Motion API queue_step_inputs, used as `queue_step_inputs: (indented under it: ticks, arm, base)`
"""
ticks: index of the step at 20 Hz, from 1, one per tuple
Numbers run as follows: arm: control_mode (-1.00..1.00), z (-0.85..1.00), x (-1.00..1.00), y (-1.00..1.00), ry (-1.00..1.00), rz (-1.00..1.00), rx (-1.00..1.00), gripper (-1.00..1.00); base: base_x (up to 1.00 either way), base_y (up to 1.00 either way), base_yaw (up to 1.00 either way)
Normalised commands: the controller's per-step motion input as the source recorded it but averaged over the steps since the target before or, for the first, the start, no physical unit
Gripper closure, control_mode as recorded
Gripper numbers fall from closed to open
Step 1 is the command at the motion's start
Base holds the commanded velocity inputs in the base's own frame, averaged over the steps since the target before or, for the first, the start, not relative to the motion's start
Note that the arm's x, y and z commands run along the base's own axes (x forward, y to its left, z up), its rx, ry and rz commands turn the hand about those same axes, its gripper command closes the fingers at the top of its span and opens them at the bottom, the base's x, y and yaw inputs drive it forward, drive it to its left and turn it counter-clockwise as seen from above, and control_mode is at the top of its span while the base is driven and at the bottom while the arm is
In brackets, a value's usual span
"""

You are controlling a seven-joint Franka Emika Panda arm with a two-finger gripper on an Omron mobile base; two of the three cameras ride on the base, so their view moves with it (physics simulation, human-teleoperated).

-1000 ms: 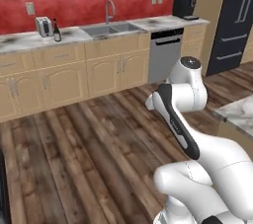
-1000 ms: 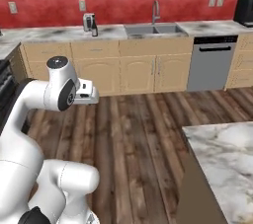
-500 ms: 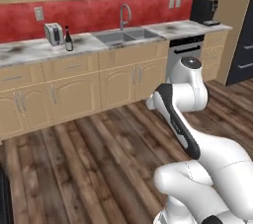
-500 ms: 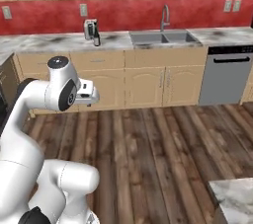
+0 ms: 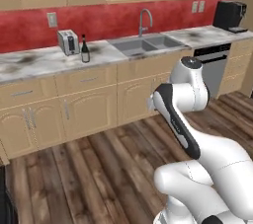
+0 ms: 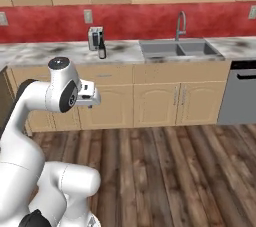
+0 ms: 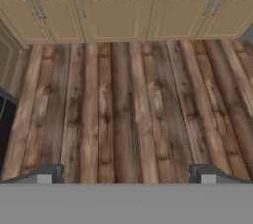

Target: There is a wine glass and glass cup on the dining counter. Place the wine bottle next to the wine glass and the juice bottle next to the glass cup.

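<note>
The wine bottle (image 5: 85,50) (image 6: 102,48), slim and dark, stands upright on the marble worktop beside a toaster, far ahead of the arm. My gripper (image 7: 127,174) hangs above the wooden floor in front of the tan cabinets. It is open, its two fingertips (image 7: 49,173) wide apart with nothing between them. The arm is folded close to the base, well short of the worktop. The wine glass, the glass cup, the juice bottle and the dining counter are out of view.
A silver toaster (image 5: 67,42) (image 6: 95,38) stands just behind the bottle. The sink (image 5: 146,44) (image 6: 180,48) lies to its right, then a dishwasher (image 5: 212,67) (image 6: 240,91) and a black coffee machine (image 5: 230,16). Wooden floor (image 7: 128,109) stretches up to the cabinets.
The whole picture has shifted as the base moved: the worktop with sink and bottle now sits further right and closer. The marble slab at the lower right has left the view. The gripper stays open.
</note>
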Motion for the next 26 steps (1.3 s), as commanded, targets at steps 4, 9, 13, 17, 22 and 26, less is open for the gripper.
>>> queue_step_inputs:
  ticks: [4,9,13,17,22,26]
  arm:
    - [1.00,0.00,0.00,0.00,0.00,0.00,0.00,-1.00]
    - [1.00,0.00,0.00,0.00,0.00,0.00,0.00,-1.00]
    - [1.00,0.00,0.00,0.00,0.00,0.00,0.00,-1.00]
    - [1.00,0.00,0.00,0.00,0.00,0.00,0.00,-1.00]
    - [1.00,0.00,0.00,0.00,0.00,0.00,0.00,-1.00]
    - [1.00,0.00,0.00,0.00,0.00,0.00,0.00,-1.00]
  base:
    - [0.94,0.15,0.06]
    - [0.94,0.03,0.06]
    - [0.94,0.00,0.06]
    - [0.90,-0.03,0.07]
    - [0.84,-0.18,0.04]
    - [0.84,-0.22,0.02]
